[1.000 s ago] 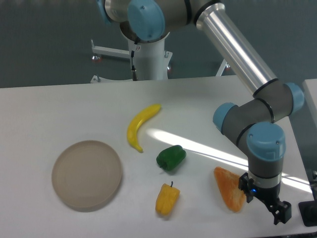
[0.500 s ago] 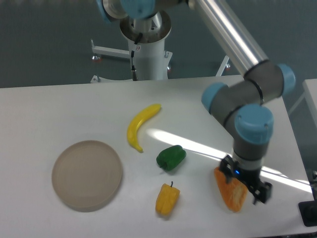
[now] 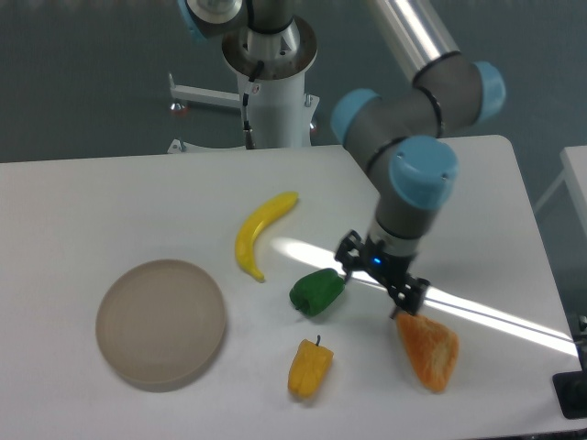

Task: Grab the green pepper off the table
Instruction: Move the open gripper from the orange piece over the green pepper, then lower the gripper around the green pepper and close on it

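Pincer (image 3: 379, 281) hangs spread and empty just right of the green pepper (image 3: 317, 291) on the table (image 3: 110, 202); banana (image 3: 260, 232), yellow pepper (image 3: 310, 368), orange piece (image 3: 428, 349), plate (image 3: 161, 323) lie around.

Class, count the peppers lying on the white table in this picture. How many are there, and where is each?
2. The green pepper lies mid-table, just left of the gripper. The yellow pepper lies below it, near the front edge. None appears hidden.
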Controlling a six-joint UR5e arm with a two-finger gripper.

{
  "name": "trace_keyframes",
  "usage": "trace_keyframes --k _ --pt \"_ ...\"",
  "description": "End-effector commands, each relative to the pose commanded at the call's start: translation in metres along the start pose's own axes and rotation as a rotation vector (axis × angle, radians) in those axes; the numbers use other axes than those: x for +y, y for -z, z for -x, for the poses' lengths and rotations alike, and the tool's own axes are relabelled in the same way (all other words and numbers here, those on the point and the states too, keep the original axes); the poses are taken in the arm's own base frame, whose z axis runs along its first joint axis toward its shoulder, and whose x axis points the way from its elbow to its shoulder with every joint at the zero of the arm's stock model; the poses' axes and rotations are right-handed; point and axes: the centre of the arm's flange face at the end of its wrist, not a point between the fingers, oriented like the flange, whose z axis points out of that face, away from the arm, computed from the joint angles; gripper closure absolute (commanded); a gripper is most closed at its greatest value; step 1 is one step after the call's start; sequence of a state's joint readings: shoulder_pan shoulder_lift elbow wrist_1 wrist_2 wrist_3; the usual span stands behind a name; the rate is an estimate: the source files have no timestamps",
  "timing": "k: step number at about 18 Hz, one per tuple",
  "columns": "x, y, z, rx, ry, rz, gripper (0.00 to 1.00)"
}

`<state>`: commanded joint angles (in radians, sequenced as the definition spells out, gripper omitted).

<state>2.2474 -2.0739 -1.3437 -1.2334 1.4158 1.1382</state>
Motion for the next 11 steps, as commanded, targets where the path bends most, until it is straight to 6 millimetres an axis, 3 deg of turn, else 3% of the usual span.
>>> trace_keyframes --k 5,11 --pt "-0.008 -0.017 -0.015 0.022 -0.02 0.007 0.0" --pt "-0.006 -0.028 -0.012 0.017 -0.024 0.022 0.0"
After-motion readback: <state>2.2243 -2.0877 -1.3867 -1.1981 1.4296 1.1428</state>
